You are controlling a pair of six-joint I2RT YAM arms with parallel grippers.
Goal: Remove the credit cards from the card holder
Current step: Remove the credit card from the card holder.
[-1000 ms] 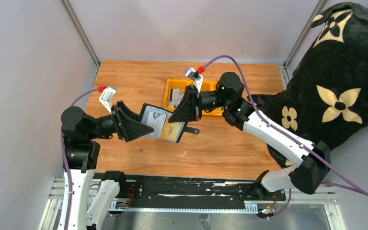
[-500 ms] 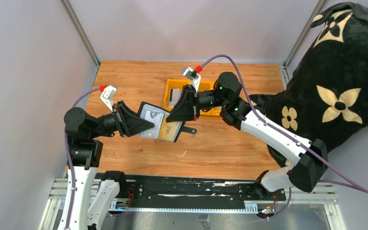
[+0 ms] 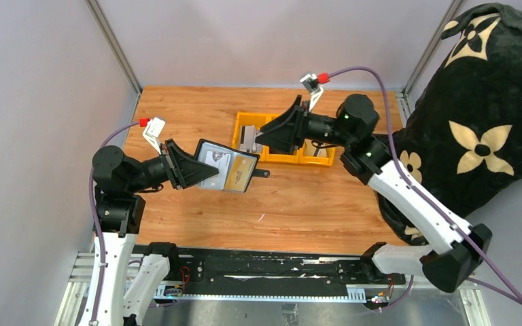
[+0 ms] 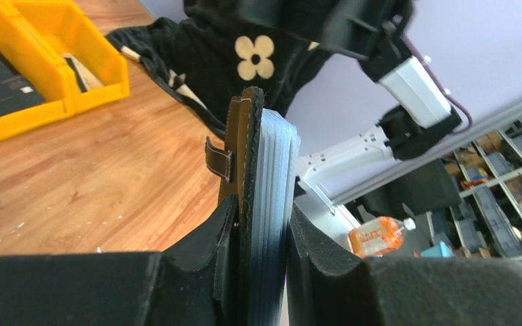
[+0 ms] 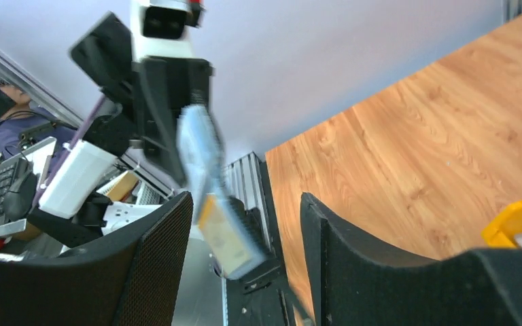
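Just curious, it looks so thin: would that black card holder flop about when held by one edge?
Probably not much: the card holder juts out unbent from the left gripper, likely stiffened by the stacked plastic card sleeves. Its small strap tab, sticking out loose, may flap.

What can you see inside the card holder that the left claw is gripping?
A stack of pale plastic card sleeves, seen edge-on, sits against the card holder within the left claw. The slots beneath them are covered.
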